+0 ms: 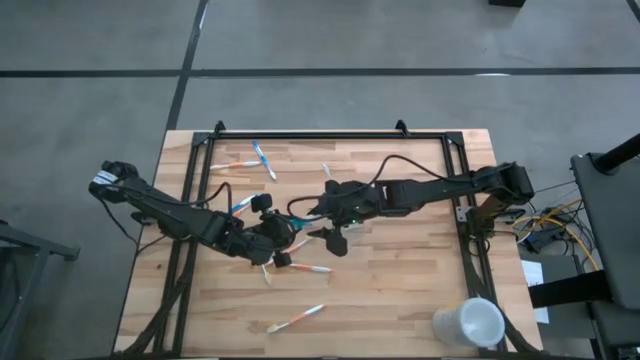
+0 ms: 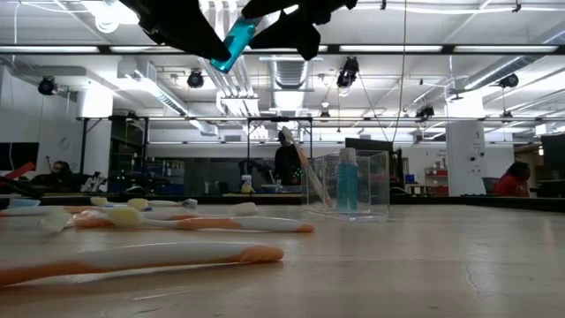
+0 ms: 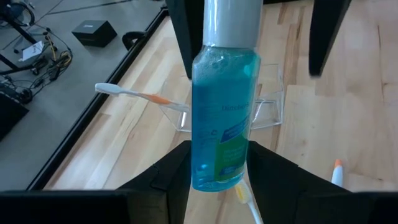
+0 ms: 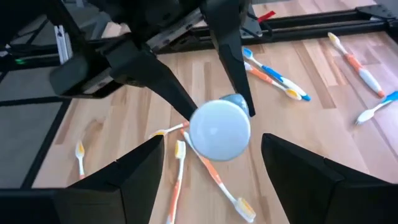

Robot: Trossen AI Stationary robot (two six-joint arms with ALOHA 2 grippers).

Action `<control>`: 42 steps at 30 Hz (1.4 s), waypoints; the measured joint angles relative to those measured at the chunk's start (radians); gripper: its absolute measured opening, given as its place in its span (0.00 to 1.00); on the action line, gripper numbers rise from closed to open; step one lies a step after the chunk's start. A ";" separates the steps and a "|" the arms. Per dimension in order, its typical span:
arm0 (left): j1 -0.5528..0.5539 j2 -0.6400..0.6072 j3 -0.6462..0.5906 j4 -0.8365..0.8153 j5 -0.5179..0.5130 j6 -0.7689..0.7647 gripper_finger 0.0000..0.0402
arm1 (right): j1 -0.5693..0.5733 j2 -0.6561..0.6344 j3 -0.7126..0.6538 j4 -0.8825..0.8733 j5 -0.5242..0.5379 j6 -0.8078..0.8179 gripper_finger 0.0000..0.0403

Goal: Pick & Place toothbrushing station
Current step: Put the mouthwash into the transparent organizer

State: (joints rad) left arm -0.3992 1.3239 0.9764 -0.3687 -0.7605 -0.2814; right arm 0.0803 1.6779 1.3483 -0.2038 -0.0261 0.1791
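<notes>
My left gripper (image 1: pixel 272 240) is shut on a small blue tube with a white cap (image 3: pixel 222 112), held high above the table; the tube also shows in the low view (image 2: pixel 231 40). My right gripper (image 4: pixel 217 168) is open, with a finger on either side of the cap (image 4: pixel 219 130), not touching it. It is mid-table in the high view (image 1: pixel 333 238). The clear plastic cup (image 2: pixel 349 185) stands on the table with a toothbrush leaning out of it (image 3: pixel 124 92). In the low view a blue tube shows in the cup. Several toothbrushes (image 1: pixel 295 318) lie flat on the wood. My left gripper pinches the blue tube's bottom end (image 3: pixel 219 171) between its two fingers. The tube runs on along the fingers, its cap pointing away toward my right gripper. The tube is lifted clear of the table and tilted.
A larger opaque white cup (image 1: pixel 470 322) stands at the near right corner. Loose toothbrushes lie at the far left (image 1: pixel 255 160), mid-table (image 1: pixel 310 268) and close to the low camera (image 2: pixel 141 258). A black frame (image 1: pixel 330 133) rims the table.
</notes>
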 joint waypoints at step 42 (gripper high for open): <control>0.001 0.000 0.000 0.002 0.004 0.014 0.38 | -0.001 -0.032 0.002 0.024 0.006 -0.026 0.24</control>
State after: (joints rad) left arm -0.3981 1.3239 0.9764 -0.3664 -0.7568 -0.2672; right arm 0.0792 1.6455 1.3502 -0.1799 -0.0197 0.1532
